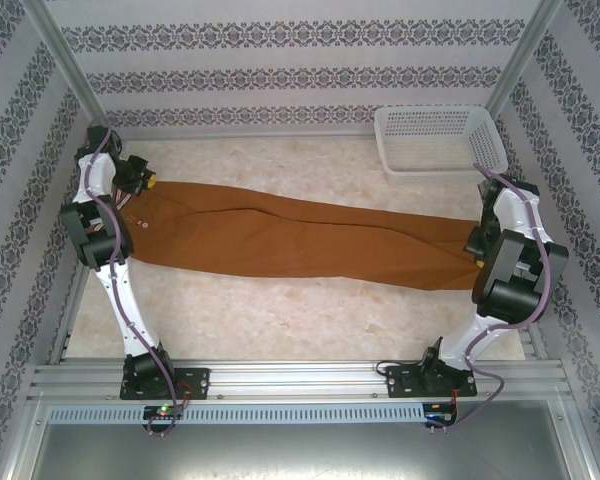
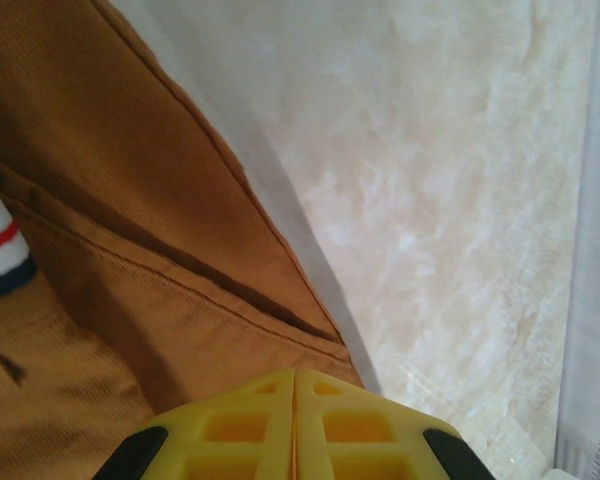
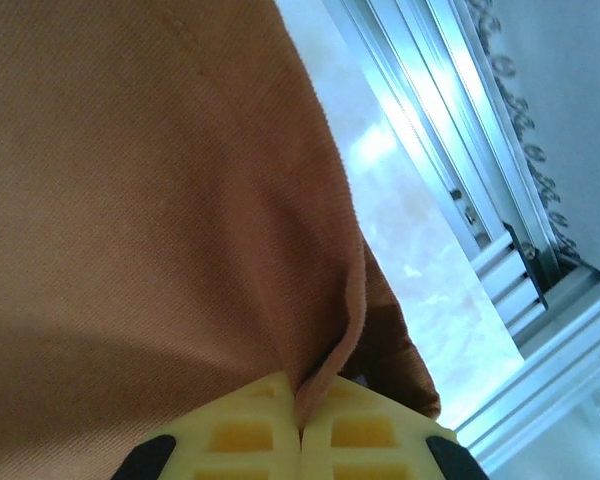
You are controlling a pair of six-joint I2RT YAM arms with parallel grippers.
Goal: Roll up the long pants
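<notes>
The long pants (image 1: 300,235), rust-brown, lie stretched flat across the table from left to right. Their waist end is at the left and the leg ends at the right. My left gripper (image 1: 140,182) sits at the waist end. In the left wrist view its yellow fingers (image 2: 240,430) are pressed together at the waistband corner of the pants (image 2: 130,200), with a thin line of cloth between them. My right gripper (image 1: 473,240) is at the leg ends. In the right wrist view the gripper (image 3: 300,400) is shut, pinching a raised fold of the pants' (image 3: 130,200) hem.
A white perforated basket (image 1: 440,140) stands at the back right, just behind the right arm. The marble-patterned table (image 1: 280,310) is bare in front of the pants. A striped label (image 2: 0,245) shows inside the waist. Aluminium frame rails (image 3: 480,180) run close beside the right gripper.
</notes>
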